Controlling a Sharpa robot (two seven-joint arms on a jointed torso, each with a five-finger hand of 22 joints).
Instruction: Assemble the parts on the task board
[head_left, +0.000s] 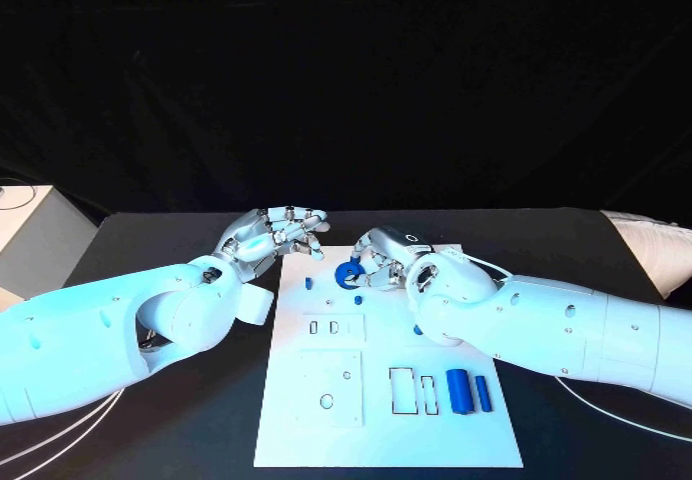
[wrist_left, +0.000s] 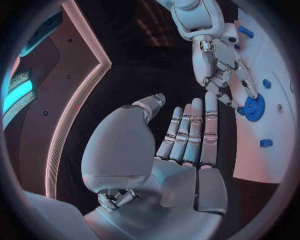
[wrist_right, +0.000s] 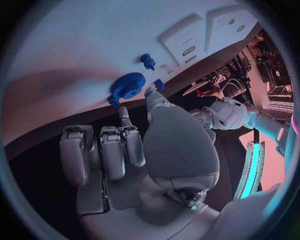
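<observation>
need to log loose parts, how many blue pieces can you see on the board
7: a gear at the right hand; three small pieces near it; one under the right arm; two cylinders near the front. The arm may hide more.

Gear (head_left: 351, 272) on task board (head_left: 387, 440) far end, between both hands.

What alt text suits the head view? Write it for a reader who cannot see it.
The right hand touches a blue gear with its fingers at the far end of the white task board. The left hand hovers beside that end with nothing in it. Two blue bars lie near the board's near right corner.
</observation>
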